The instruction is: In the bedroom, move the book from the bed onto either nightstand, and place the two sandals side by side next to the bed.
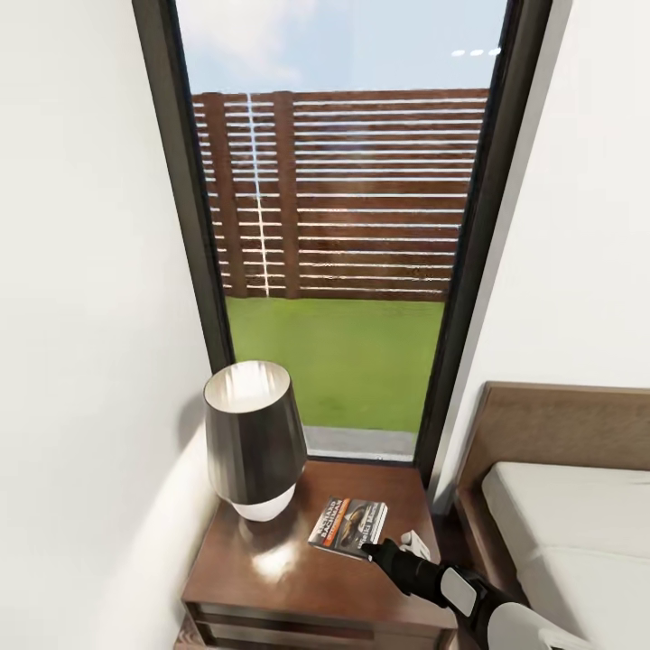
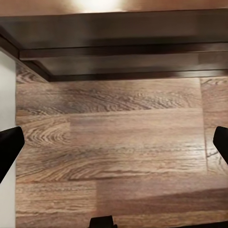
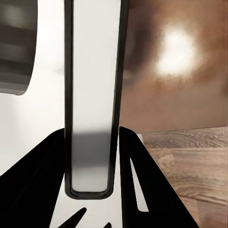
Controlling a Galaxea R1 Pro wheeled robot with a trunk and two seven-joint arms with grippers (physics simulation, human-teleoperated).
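Above the nightstand, the right claw grips the book.

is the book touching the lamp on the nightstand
Apart. The head view shows the book held above the nightstand, with a strip of bare glossy wood between it and the lamp.

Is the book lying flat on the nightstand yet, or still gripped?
Still gripped: the book is held above the nightstand beside the lamp, with the right gripper closed on its edge.
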